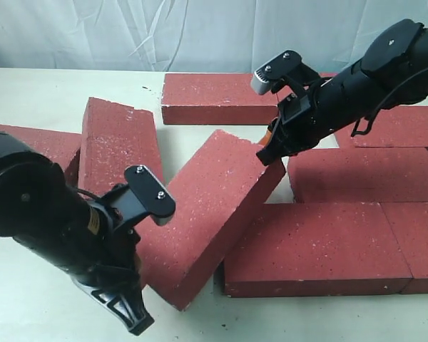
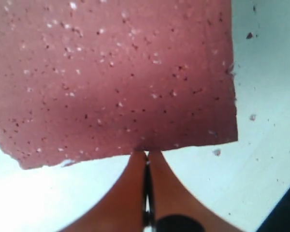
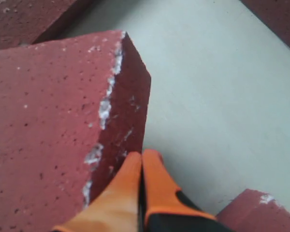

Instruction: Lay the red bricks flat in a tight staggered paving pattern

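Both closed and empty, left end effector (image 2: 146,157) and right end effector (image 3: 141,159) sit at opposite ends of the skewed brick (image 1: 207,206): push gently together so it swings square

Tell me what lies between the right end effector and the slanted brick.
Nothing. The right wrist view shows the shut right end effector touching the slanted brick's side face, with no gap between them.

Off-white table (image 1: 28,92) with a plain matte top, wrinkled pale sheet (image 1: 128,32) that hung as a backdrop just beyond the table's far edge, small dark speck (image 2: 249,35) and pale crumbs (image 2: 216,152) that lay loose on the table's surface
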Controlling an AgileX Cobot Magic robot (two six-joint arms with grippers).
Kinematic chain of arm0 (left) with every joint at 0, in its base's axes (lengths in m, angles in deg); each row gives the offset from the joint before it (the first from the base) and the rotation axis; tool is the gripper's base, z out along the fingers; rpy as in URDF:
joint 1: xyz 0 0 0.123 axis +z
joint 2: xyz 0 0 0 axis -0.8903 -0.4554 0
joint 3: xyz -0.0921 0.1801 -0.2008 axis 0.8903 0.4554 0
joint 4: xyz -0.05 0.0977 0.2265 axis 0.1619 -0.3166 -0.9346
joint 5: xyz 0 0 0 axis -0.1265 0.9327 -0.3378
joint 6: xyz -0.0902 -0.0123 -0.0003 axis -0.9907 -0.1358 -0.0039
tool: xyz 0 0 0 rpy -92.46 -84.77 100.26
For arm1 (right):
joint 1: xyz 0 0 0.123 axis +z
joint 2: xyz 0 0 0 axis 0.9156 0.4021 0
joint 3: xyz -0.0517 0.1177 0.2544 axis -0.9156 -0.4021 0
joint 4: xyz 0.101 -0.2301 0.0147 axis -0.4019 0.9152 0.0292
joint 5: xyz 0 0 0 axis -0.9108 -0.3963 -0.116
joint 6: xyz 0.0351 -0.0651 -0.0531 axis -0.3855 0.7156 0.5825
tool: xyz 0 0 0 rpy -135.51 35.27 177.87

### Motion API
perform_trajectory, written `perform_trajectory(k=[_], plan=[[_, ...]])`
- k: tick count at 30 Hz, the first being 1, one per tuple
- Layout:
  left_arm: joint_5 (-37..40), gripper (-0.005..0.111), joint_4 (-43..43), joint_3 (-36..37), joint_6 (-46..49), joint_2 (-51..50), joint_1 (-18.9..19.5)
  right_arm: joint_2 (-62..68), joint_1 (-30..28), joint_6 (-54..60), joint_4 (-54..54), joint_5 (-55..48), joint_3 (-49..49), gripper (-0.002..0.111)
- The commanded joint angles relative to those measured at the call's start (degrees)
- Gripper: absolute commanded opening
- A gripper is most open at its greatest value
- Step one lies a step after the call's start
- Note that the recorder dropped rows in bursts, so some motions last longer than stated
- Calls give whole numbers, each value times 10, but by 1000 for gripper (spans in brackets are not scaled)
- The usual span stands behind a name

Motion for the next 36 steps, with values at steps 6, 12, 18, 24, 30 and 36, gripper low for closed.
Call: perform_trajectory(k=[6,12,18,24,30,36], plan=[[-191,0,-23,-9,-2,7,-4,-65,-1,-9,55,-64,3,-1],[-257,0,-14,-10,2,7,-4,-108,-1,-102,145,-79,2,-1],[-303,0,-29,-44,3,3,-8,-115,-1,-144,174,-31,2,-1],[-346,0,-74,-78,3,-30,18,-96,-1,-144,171,3,2,-1],[-295,0,-119,-112,4,-31,67,-91,-2,-157,202,16,2,-1],[-113,0,-116,-132,-13,87,76,-88,-12,-158,199,49,2,-1]])
